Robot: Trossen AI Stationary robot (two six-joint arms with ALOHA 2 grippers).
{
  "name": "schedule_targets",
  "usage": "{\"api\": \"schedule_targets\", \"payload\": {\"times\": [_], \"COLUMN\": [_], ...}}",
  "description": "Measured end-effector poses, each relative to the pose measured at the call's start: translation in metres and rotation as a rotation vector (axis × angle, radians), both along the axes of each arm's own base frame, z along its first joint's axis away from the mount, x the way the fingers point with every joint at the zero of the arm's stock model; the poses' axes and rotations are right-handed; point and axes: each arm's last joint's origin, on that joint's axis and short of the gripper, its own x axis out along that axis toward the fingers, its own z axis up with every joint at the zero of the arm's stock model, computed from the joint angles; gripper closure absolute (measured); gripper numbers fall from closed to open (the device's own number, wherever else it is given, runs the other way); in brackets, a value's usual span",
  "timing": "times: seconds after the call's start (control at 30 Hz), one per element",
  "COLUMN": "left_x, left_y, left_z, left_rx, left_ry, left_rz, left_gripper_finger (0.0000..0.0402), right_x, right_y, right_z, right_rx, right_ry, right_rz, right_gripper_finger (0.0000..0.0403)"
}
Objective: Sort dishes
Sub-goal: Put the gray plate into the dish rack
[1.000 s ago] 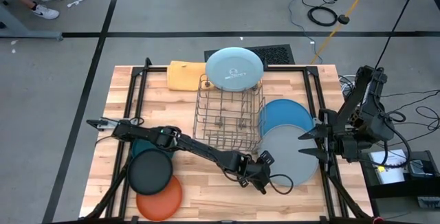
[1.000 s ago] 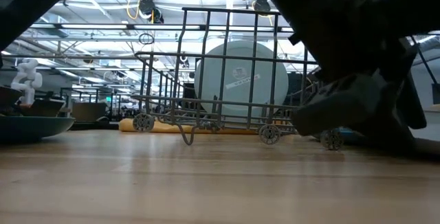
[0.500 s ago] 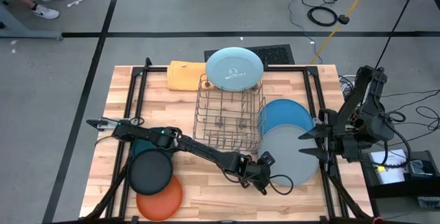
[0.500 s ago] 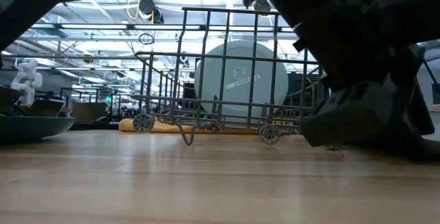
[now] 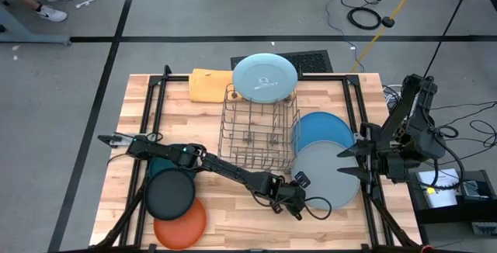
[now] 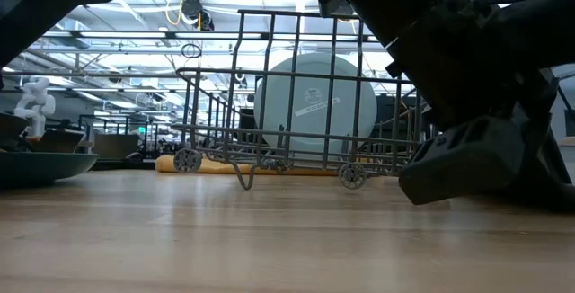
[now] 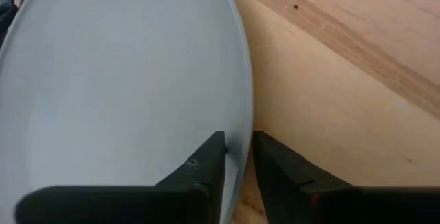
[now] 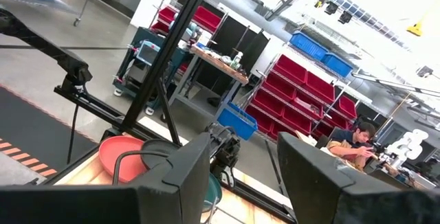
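The grey plate [image 5: 328, 174] lies flat at the table's right, its far edge over the medium blue plate [image 5: 322, 131]. My left gripper [image 5: 299, 185] is at the grey plate's near-left rim, shut on it. My right gripper [image 5: 342, 164] hovers open above the grey plate's right side and holds nothing. The light blue plate [image 5: 265, 77] stands on edge in the far end of the wire rack [image 5: 256, 129]. At the near left lie the black plate [image 5: 171, 193], the orange plate [image 5: 182, 222] and the dark teal plate [image 5: 158, 164], which the left arm partly covers. My left gripper pinches the grey plate's rim [image 7: 237, 121] between its two fingers. One finger [image 7: 206, 165] lies on the plate's upper face and the other [image 7: 278, 172] is outside the edge, by the wood. The fingers slant down from the table's near left. The plate lies flat on the table.
A folded orange-yellow cloth [image 5: 210, 84] lies at the far side, left of the rack. Black frame bars [image 5: 151, 121] run along the table's left and right sides. Bare wood [image 5: 241, 222] lies along the near edge between the plate stacks.
My left gripper has stayed at the grey plate's near-left rim and narrowed its fingers onto it. The plate has not moved. In the low view the dark gripper has sunk a little closer to the table.
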Motion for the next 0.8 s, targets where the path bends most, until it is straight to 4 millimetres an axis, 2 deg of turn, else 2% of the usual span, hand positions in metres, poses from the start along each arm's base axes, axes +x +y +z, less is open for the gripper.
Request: {"api": "schedule_targets", "payload": {"times": [0.2,0.53,0.8], "left_x": [0.0,-0.004,-0.008], "left_y": [-0.001,-0.013,-0.038], "left_z": [0.0,0.002,0.026], "left_rx": [-0.009,0.032,0.103], "left_ry": [-0.004,0.0,-0.069], "left_rz": [-0.011,-0.075,-0.169], "left_gripper_finger": [0.0392,0.0399,0.04], "right_x": [0.0,0.0,-0.001], "right_y": [0.0,0.0,0.0], "right_z": [0.0,0.0,0.009], "right_rx": [0.0,-0.001,-0.015], "right_ry": [0.0,0.0,-0.072], "right_rz": [0.0,0.0,0.035], "right_gripper_finger": [0.0238,0.0238,0.0238]}}
